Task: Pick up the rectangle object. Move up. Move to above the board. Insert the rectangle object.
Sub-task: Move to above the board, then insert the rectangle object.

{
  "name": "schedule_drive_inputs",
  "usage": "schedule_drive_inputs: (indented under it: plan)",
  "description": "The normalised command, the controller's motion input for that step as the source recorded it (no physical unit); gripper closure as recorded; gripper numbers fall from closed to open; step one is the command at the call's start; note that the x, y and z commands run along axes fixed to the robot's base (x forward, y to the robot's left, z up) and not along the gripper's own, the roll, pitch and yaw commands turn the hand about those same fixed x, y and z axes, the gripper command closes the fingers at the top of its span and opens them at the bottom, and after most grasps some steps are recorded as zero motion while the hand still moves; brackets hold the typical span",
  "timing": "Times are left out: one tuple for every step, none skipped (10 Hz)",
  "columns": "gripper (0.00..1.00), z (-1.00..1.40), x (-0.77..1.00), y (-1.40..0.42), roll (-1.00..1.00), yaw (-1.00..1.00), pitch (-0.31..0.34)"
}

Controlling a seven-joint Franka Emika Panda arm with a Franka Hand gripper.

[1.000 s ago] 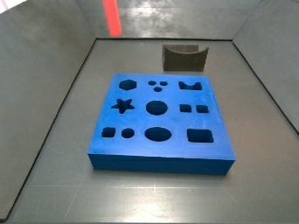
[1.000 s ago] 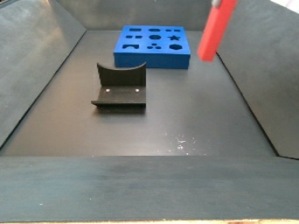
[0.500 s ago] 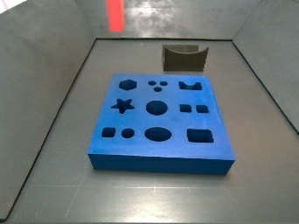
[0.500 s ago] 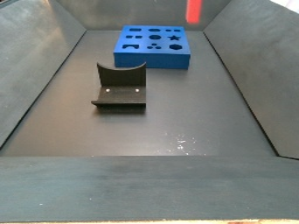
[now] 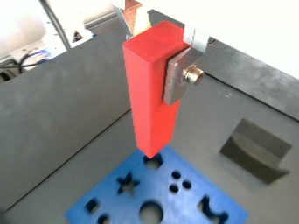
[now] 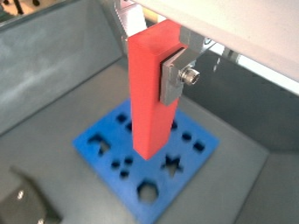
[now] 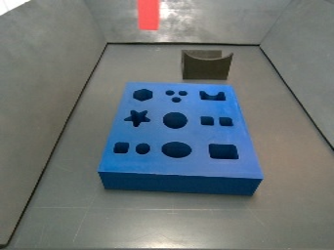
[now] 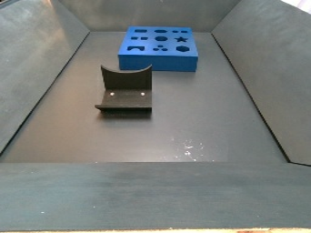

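One end effector (image 5: 152, 54) clamping one rectangle object (image 5: 152, 96), above one board (image 5: 163, 191)

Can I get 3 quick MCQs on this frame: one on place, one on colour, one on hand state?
1. Where is the rectangle object?
A. Lying on the floor
B. Held high above the board
C. Seated in a hole

2. What colour is the board?
A. Blue
B. Green
C. Grey

3. What state is the hand in?
A. Open and empty
B. Shut on the fixture
C. Shut on the rectangle object

Answers:
1 B: both wrist views show the bar upright with the board far below it.
2 A: both side views show a blue slab.
3 C: in both wrist views a silver finger lies flat against the bar's side.
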Motion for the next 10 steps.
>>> schedule_drive_inputs:
  plan:
    - [1.0, 0.19, 0.25, -0.41, 0.0, 0.01, 0.139]
    - [1.0, 0.12, 0.15, -0.24, 0.0, 0.01, 0.11]
    - [1.0, 0.0, 0.0, 0.0, 0.0, 0.0, -0.006]
    - [1.0, -0.07, 0.08, -0.14, 0.0, 0.0, -0.02]
    - [1.0, -0.19, 0.19, -0.27, 0.0, 0.0, -0.017]
    - [1.0, -0.25, 0.21, -0.3, 0.02, 0.0, -0.12]
    - [1.0, -0.29, 0.31, -0.3, 0.03, 0.0, -0.126]
    - [1.0, -0.3, 0.39, -0.33, 0.04, 0.0, -0.091]
    - [1.0, -0.3, 0.43, -0.33, 0.05, 0.0, -0.066]
    - [1.0, -0.31, 0.44, -0.31, 0.08, 0.0, -0.037]
